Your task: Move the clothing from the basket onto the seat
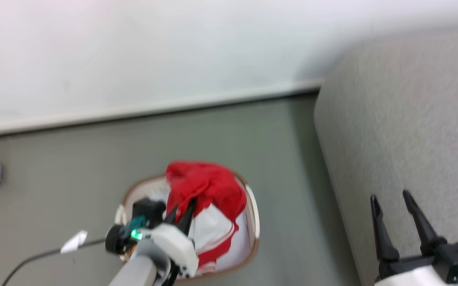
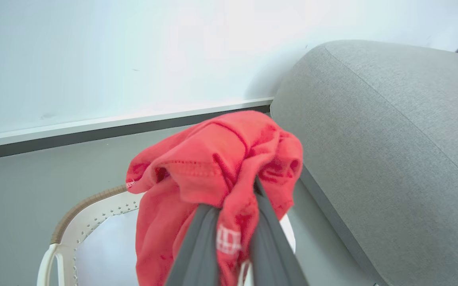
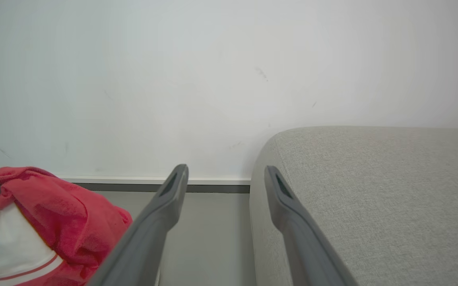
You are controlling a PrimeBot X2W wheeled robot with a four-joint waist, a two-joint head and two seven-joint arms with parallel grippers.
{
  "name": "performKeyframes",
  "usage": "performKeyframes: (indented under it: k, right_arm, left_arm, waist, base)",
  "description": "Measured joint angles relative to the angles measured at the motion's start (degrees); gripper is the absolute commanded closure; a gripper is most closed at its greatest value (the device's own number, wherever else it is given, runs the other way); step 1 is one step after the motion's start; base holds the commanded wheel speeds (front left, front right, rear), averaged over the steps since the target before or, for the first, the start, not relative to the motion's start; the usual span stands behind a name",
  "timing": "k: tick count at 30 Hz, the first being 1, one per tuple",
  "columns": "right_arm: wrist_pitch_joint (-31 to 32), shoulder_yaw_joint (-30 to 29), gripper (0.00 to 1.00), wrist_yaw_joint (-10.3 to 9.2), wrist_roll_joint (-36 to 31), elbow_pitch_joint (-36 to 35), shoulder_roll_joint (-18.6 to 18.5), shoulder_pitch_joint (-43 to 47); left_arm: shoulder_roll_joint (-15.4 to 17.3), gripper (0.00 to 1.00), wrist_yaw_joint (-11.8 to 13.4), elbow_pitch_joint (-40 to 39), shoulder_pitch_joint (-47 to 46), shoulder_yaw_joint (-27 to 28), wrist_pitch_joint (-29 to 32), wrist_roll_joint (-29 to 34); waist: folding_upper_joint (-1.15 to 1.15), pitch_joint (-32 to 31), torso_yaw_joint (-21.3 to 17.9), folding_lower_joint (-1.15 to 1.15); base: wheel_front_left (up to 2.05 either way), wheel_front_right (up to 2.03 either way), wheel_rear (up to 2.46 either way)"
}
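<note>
Left gripper is pinching the red garment bunched over the laundry basket, while right gripper is hanging spread above the grey sofa near its rounded edge, bare floor separating basket from sofa.

A home-like living room: a large light grey woven-fabric sofa rises just right of the fingers of the left gripper, a cream-white perforated plastic laundry basket with a brown rim sits beneath them, a plain white wall and skirting beyond.
</note>
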Motion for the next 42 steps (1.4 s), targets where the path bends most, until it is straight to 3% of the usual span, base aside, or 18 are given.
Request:
performKeyframes:
  k: [10, 18, 24, 33, 42]
  right_arm:
    - [0.0, 1.2, 0.0, 0.0, -0.9, -0.9, 0.0, 6.7]
    - [0.0, 6.5, 0.0, 0.0, -2.9, -2.1, -0.7, 5.7]
    - [0.0, 17.2, 0.0, 0.0, -1.1, -1.5, -5.5, 0.8]
    - [-0.1, 37.2, 0.0, 0.01, 5.6, 5.6, -14.5, -13.5]
    - [-0.1, 52.4, 0.0, 0.01, 14.1, 12.5, -16.1, -24.6]
  left_arm:
    - [2.8, 1.0, 2.4, -15.1, 10.8, 1.0, 3.5, -2.1]
    - [5.2, 1.0, 4.0, -26.3, 13.8, 0.7, 8.8, -2.6]
    - [5.8, 1.0, 3.5, -32.4, 14.5, -1.0, 11.9, -2.8]
    - [6.8, 1.0, 1.3, -35.6, 13.5, -5.9, 15.1, -2.8]
    - [6.0, 1.0, 0.0, -34.4, 10.8, -12.7, 15.4, -3.4]
  waist:
    - [0.0, -14.3, 1.5, -0.01]
    - [0.0, -16.8, 1.6, 0.01]
    - [0.0, -16.7, 1.7, 0.02]
    - [0.0, -16.3, 2.8, 0.03]
    - [0.0, -15.9, 4.3, 0.03]
  base:
    - [0.0, 0.0, 0.0]
    - [0.0, 0.0, 0.0]
    - [0.0, 0.0, 0.0]
    - [0.0, 0.0, 0.0]
    - [0.0, 0.0, 0.0]
